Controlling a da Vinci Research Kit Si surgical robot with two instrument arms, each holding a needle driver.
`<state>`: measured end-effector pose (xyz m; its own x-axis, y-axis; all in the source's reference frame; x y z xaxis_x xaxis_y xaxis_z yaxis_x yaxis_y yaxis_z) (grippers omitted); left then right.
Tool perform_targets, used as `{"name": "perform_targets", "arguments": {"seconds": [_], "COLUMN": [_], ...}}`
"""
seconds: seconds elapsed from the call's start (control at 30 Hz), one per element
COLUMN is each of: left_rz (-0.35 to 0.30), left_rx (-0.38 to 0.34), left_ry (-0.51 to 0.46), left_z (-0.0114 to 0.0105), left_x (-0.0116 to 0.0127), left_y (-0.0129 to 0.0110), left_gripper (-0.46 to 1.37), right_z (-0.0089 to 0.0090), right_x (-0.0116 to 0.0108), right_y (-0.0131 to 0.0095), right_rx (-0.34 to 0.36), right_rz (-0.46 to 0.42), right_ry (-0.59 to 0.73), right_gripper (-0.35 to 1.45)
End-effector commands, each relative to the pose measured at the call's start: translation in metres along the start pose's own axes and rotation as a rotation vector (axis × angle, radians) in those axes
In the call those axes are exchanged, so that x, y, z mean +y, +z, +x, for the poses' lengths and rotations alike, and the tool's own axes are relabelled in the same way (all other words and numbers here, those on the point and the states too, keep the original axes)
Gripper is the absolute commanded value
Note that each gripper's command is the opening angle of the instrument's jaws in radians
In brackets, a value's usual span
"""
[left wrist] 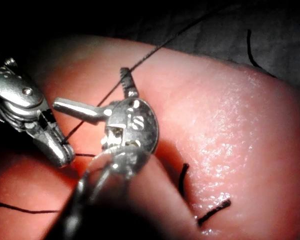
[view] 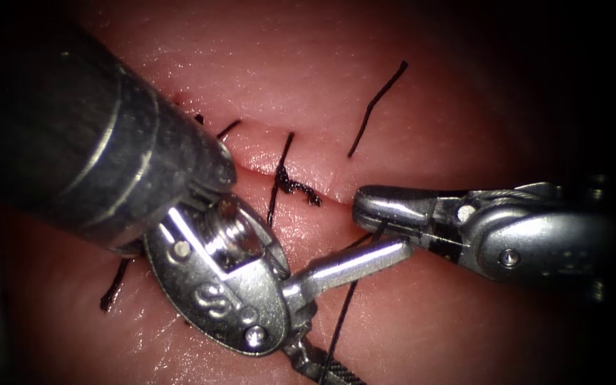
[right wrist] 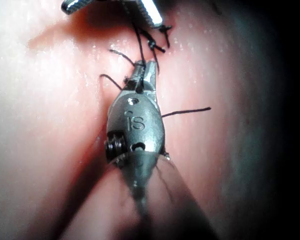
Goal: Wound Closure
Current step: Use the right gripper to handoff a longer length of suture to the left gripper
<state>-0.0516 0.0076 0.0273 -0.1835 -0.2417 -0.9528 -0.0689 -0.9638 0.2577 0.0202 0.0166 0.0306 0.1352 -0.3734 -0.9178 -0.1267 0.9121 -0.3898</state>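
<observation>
Cataloguing, bench suture practice:

- Tissue (view: 408, 107): pork belly, cut (view: 251, 165) runs left-right across mid scene.
- Knot (view: 297, 187): dark tangle on the cut, tails going far and near.
- Cut thread ends (view: 376, 107): one on far side, right of knot; another near left (view: 114, 285).
- Right hand (view: 376, 210): enters from right, jaws pressed together, pinching thread (view: 344, 314) at the tip, just right of knot.
- Left hand (view: 351, 314): jaws spread wide, holding nothing; thread passes between them toward near edge.
- Needle: can't locate it; neither hand holds it.

Risks (judgement): thread is pinched close to the knot, so a hard tug could loosen the knot or cut into the tissue edge. Spread left jaws straddle the strand and may snag it.

Hidden: left shaft covers the cut's left part and any stitches there. Thread's near end is cut off. Can't tell how the strand joins the knot.
</observation>
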Motion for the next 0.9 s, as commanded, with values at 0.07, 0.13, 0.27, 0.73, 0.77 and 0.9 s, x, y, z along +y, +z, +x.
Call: {"name": "perform_targets", "arguments": {"seconds": [0.07,0.13,0.27,0.73,0.77,0.9], "left_rz": [0.004,0.006,0.007,0.008,0.008,0.009], "left_rx": [0.002,0.004,0.007,0.005,0.005,0.004], "left_ry": [0.012,0.011,0.016,0.042,0.042,0.042], "left_z": [0.0002,0.0003,0.0003,0.0002,0.0003,0.0003], "left_x": [0.0,0.0,0.0,0.0002,0.0002,0.0003], "left_y": [0.0,-0.0001,-0.0002,-0.0007,-0.0008,-0.0009], "left_gripper": [1.06,1.05,1.0,0.64,0.59,0.52], "right_z": [-0.0005,-0.0009,-0.0021,-0.005,-0.0053,-0.0062], "right_x": [0.0001,0.0002,0.0003,0.0014,0.0015,0.0016], "right_y": [0.0001,0.0002,0.0003,-0.0004,-0.0004,-0.0004], "right_rx": [-0.002,-0.002,-0.01,-0.031,-0.034,-0.052], "right_rz": [-0.008,-0.012,-0.01,-0.031,-0.033,-0.051], "right_ry": [0.002,0.0,0.005,0.024,0.023,0.029], "right_gripper": [-0.35,-0.35,-0.35,-0.35,-0.35,-0.35]}}
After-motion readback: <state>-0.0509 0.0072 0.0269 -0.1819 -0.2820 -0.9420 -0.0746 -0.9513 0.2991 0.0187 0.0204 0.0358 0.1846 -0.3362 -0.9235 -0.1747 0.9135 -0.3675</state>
